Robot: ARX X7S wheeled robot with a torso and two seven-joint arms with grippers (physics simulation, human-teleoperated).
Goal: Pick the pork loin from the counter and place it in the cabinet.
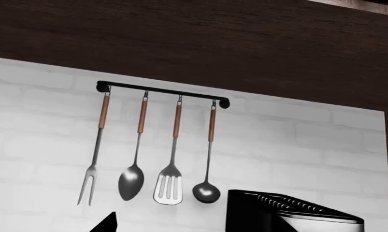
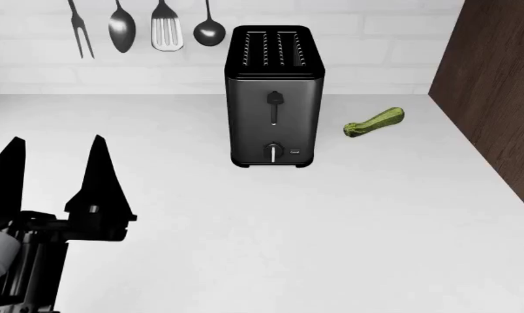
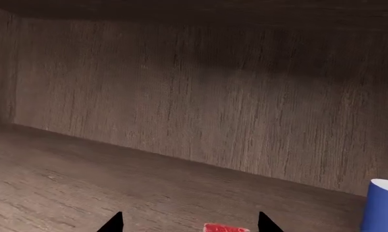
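The pork loin is lying on the cabinet shelf between the right tool's spread tips. The left tool is hovering spread above the surface's left part.

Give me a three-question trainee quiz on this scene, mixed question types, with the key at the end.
1. True or false: the zucchini lies left of the toaster in the head view.
2. How many utensils hang from the wall rail?
3. Inside the cabinet, the red pork loin sits: A) between the right pincer tips, B) on the blue object, C) out of sight.

Key: 1 false; 2 four; 3 A.
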